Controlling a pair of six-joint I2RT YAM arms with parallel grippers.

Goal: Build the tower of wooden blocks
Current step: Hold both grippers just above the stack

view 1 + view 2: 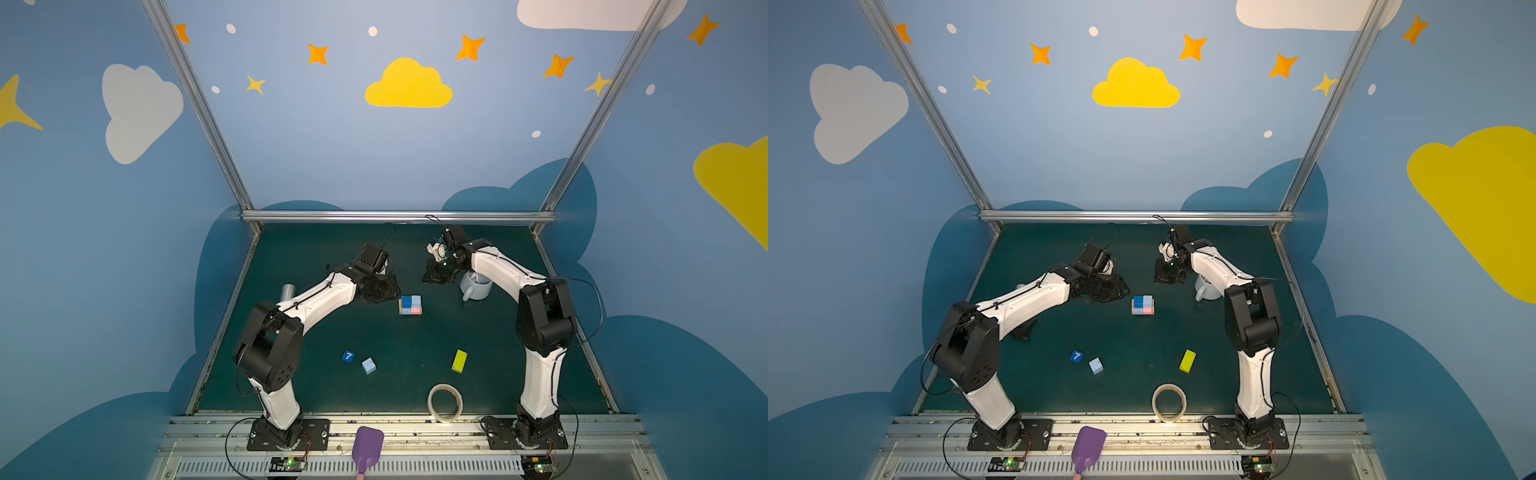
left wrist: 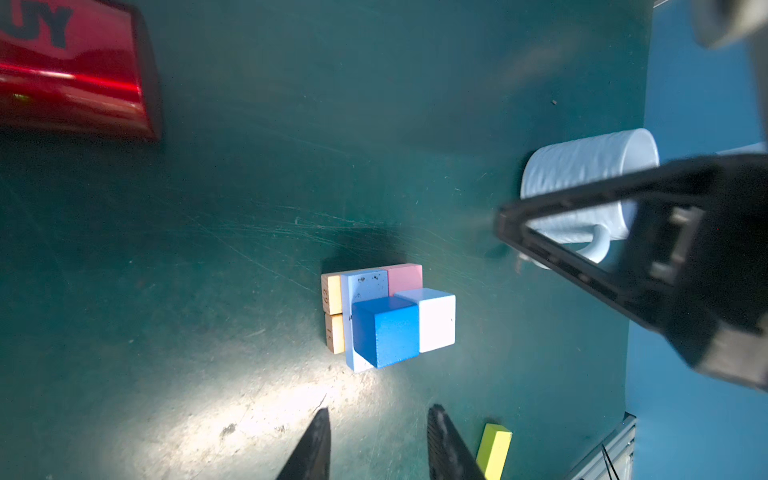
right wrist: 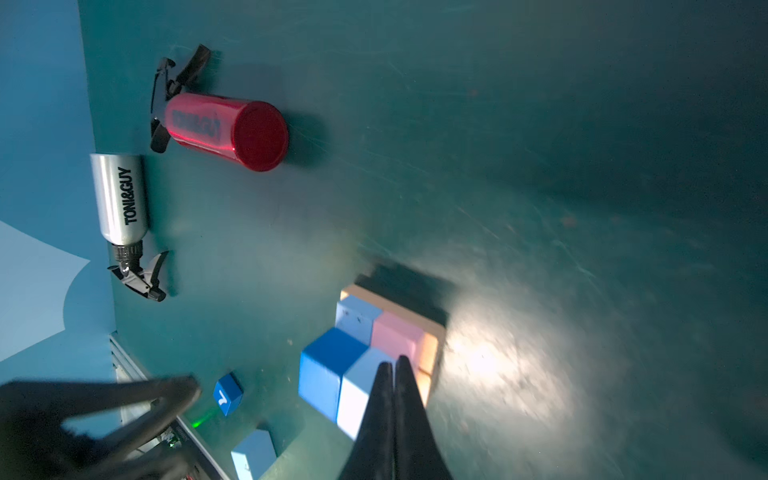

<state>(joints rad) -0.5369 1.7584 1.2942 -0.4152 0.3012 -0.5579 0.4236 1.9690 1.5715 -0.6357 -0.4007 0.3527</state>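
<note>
Left claw [image 2: 379, 411] hangs partly open with nothing between its fingers, just left of the wood block tower [image 1: 410, 304] in both top views. The right claw [image 3: 392, 361] is pinched fully closed and empty, near the tower's upper right.

The tower sits mid-frame on the worktop [image 1: 316, 390]. It has orange flats at the bottom, a light-blue and a pink flat across them, and a dark blue and a pale cube side by side on one half. The other half of that layer is bare, so I judge the next job is fetching a loose cube.

The "7" cube [image 1: 348, 356] and the light-blue cube [image 1: 368, 365] lie close together, below and left of the tower. The yellow-green block [image 1: 459, 360] lies lower right.

I'd send the left claw, spread it wider, and square it to one cube's faces so the neighbour isn't nudged. The tape roll [image 1: 445, 402] and the mug [image 1: 476, 286] sit off that path.
</note>
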